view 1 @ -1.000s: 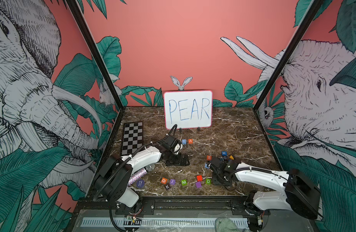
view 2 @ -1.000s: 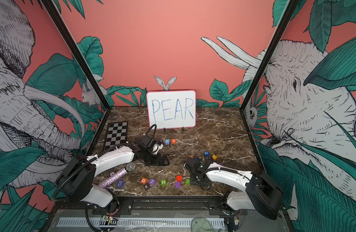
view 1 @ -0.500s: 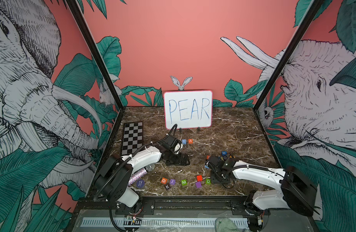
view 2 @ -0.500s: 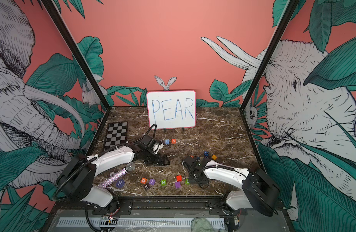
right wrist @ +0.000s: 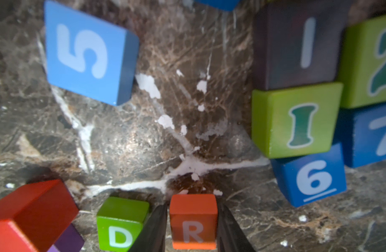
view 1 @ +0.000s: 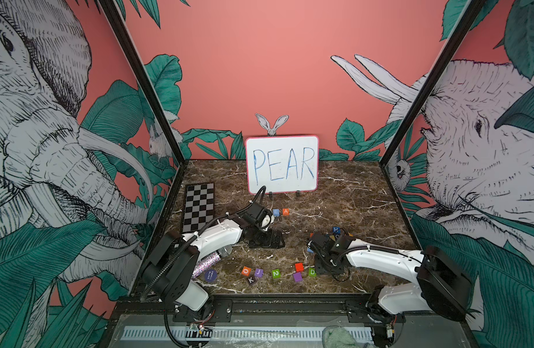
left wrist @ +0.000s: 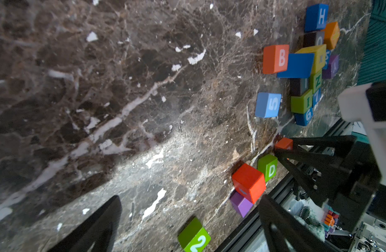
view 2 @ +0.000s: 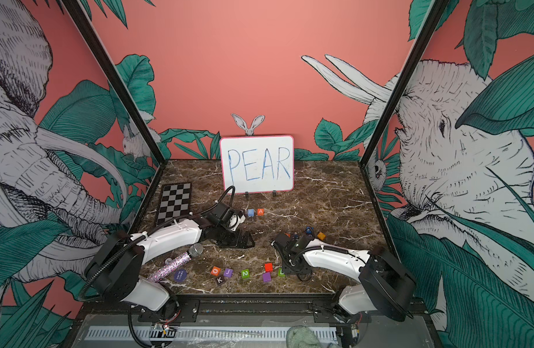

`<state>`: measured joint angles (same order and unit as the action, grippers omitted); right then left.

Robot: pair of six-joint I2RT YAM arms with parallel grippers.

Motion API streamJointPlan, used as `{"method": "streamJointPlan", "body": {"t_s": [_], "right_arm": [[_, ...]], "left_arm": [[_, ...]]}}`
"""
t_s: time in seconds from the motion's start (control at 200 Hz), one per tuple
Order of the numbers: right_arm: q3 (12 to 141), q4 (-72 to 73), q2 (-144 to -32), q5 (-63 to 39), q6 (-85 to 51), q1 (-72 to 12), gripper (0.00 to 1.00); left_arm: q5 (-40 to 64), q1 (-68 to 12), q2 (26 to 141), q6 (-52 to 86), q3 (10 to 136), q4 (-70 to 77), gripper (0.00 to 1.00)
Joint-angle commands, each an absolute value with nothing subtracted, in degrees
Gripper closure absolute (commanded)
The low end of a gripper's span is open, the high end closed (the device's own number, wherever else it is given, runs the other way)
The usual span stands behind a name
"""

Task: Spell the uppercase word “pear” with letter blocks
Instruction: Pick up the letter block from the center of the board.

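A marble tabletop (view 1: pixel 350 205) inside a booth, with a whiteboard (view 1: pixel 282 164) reading PEAR standing at the far edge. Just in front of it, a light blue E block (view 1: pixel 276 212) and an orange A block (view 1: pixel 285 211) sit side by side. Any P to their left is hidden behind the left arm's wrist. The step in hand looks like picking up the last letter. The right gripper (right wrist: pixel 192 205) is down at the near right of the table, around the orange R block (right wrist: pixel 193 220), which rests on the marble with its white letter facing the wrist camera. The block lies squarely between the two black fingers (right wrist: pixel 157 220), one at each side face, with little or no gap showing. I cannot tell whether they press it firmly. A green D block (right wrist: pixel 120 222) sits just left of the R, right beside one finger, and a cluster of other blocks lies further right. In both top views the arm covers the R. The left gripper (left wrist: pixel 191 197) rests low near the middle of the table, its jaws spread wide and holding nothing. The next move probably calls for a secure pinch and a straight lift that leaves the D undisturbed. The R would then travel far and left, to go down just right of the A with its letter the same way up.
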<state>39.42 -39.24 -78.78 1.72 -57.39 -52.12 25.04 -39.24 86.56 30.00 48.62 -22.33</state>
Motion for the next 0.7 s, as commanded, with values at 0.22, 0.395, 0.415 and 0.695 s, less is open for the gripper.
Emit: {"method": "streamJointPlan", "body": {"t_s": [0.22,0.395,0.415,0.695], "right_arm": [[40.1,-40.7,-78.4,3.6,-58.5,-51.9,0.64],[40.0,-41.1,-77.9,3.9,-58.6,-51.9,0.65],[40.1,-41.2,-77.8,3.9,-58.6,-51.9,0.65],[40.6,-41.7,-77.6,4.1,-58.4,-51.9,0.65]], "left_arm": [[25.1,-39.5,86.6,29.9,48.9,-21.5,0.01],[25.0,-39.5,86.7,30.0,48.9,-21.4,0.01],[25.0,-39.5,86.7,30.0,48.9,-21.4,0.01],[25.0,-39.5,87.1,30.1,49.6,-21.3,0.01]]}}
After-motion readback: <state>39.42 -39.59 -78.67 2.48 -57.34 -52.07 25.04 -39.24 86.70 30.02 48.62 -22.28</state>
